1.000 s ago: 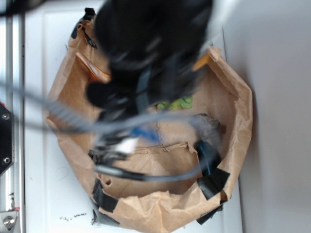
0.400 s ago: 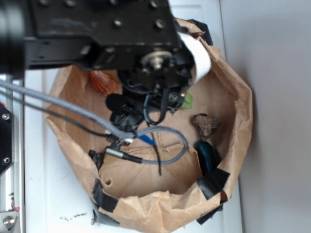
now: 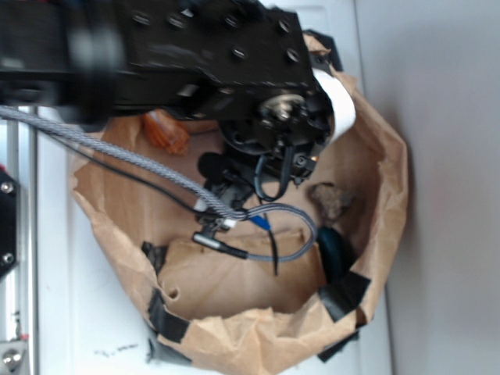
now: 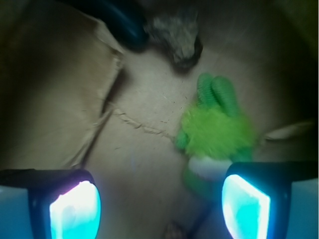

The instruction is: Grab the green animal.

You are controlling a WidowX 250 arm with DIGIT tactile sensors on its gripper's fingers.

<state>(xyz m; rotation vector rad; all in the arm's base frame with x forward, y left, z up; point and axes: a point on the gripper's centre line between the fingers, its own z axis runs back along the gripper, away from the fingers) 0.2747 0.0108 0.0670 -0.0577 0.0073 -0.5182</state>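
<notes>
While arm body fills upper left of exterior view, white worktop (image 3: 55, 312) shows along left edge, grey wall at right. Brown paper bag (image 3: 391, 203), rim rolled down and patched with black tape, sits on worktop. Wrist view, left to right: creased paper floor; claw (image 4: 159, 204) released, glowing pads wide apart; brown rock (image 4: 177, 35) near top; green animal (image 4: 217, 132) lying on bag floor, just beside right pad, not gripped.
</notes>
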